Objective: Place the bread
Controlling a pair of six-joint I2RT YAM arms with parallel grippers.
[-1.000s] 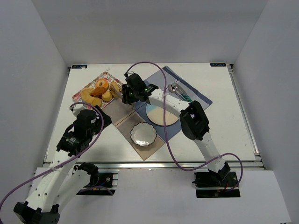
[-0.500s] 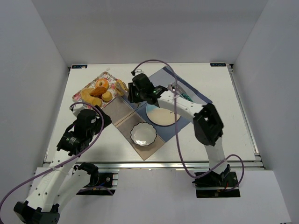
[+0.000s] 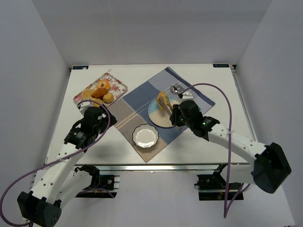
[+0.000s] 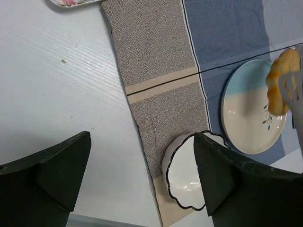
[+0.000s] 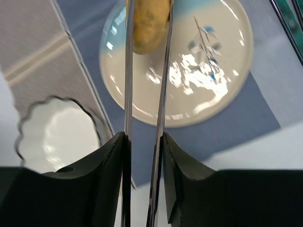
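A golden-brown loaf of bread (image 3: 164, 100) hangs above the far-left rim of the pale blue and cream plate (image 3: 165, 120), pinched between the tips of metal tongs (image 5: 162, 85). My right gripper (image 3: 178, 115) is shut on the tongs' two blades. In the right wrist view the loaf (image 5: 149, 23) sits at the top, over the plate (image 5: 199, 75). A small pale-yellow bun (image 3: 108, 97) lies on the floral tray (image 3: 120, 84). My left gripper (image 4: 142, 179) stands open and empty over the table's left side, near the bowl (image 4: 187, 182).
The tray also carries an orange doughnut (image 3: 102, 85) and a croissant (image 3: 88, 96). A white scalloped bowl (image 3: 145, 136) stands on the blue and brown cloth (image 3: 142, 92), in front of the plate. Cutlery (image 3: 177, 88) lies on the cloth behind the plate.
My right arm has swung from the tray rightward to the plate, carrying the loaf in the tongs. The left arm has reached a little farther onto the table.
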